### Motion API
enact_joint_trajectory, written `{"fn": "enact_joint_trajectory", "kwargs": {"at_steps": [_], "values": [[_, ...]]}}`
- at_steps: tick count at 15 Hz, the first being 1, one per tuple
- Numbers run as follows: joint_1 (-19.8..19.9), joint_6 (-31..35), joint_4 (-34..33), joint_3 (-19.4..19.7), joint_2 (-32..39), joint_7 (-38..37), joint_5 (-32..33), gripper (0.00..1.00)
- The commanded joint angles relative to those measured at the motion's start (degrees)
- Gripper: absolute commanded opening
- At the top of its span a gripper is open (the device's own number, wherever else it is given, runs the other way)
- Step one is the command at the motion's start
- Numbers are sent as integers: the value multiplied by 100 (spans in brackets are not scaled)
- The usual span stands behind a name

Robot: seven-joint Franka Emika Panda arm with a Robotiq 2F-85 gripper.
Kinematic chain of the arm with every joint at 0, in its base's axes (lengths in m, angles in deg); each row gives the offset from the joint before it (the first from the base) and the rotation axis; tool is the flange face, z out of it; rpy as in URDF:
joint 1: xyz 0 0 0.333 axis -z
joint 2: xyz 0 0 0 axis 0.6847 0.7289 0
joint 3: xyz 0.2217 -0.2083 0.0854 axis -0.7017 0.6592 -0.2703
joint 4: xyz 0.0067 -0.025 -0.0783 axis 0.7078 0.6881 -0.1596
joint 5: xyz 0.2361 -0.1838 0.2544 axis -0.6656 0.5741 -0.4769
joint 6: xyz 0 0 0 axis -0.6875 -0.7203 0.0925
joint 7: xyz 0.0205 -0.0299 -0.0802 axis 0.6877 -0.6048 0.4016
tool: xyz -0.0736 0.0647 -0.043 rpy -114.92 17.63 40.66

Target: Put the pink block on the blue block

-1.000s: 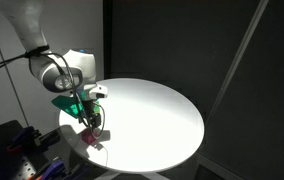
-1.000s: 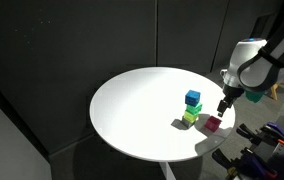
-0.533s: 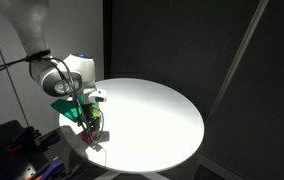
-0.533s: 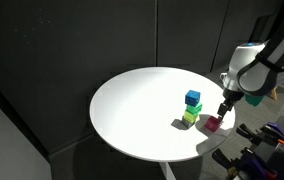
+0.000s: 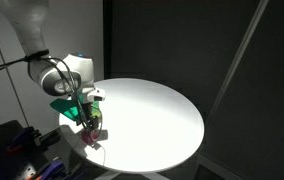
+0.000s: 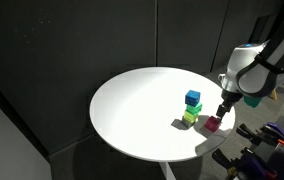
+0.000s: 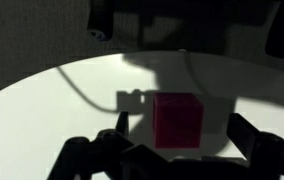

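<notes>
The pink block (image 6: 213, 123) sits on the round white table (image 6: 142, 100) near its edge. In the wrist view the pink block (image 7: 177, 119) lies between my two fingers with a gap on each side. My gripper (image 6: 220, 112) is open and hangs just above it; it also shows in an exterior view (image 5: 93, 124). The blue block (image 6: 192, 98) sits on top of a green cube (image 6: 192, 109), with a yellow-green cube (image 6: 188, 118) under the green one, a little way from the pink block.
The table edge runs close to the pink block (image 5: 92, 133). A green object (image 5: 70, 106) sits behind my arm. Dark clutter lies on a black bench beside the table (image 6: 267, 140). A black curtain surrounds the scene.
My gripper has dropped slightly toward the pink block. The blocks have not moved.
</notes>
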Motion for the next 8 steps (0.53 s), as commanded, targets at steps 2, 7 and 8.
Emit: {"fn": "enact_joint_trajectory", "kwargs": {"at_steps": [2, 7, 8], "values": [[-156, 5, -18, 45, -37, -320, 198, 100], [-282, -39, -136, 107, 31, -565, 273, 100], [-306, -41, -164, 136, 59, -636, 301, 100]]}}
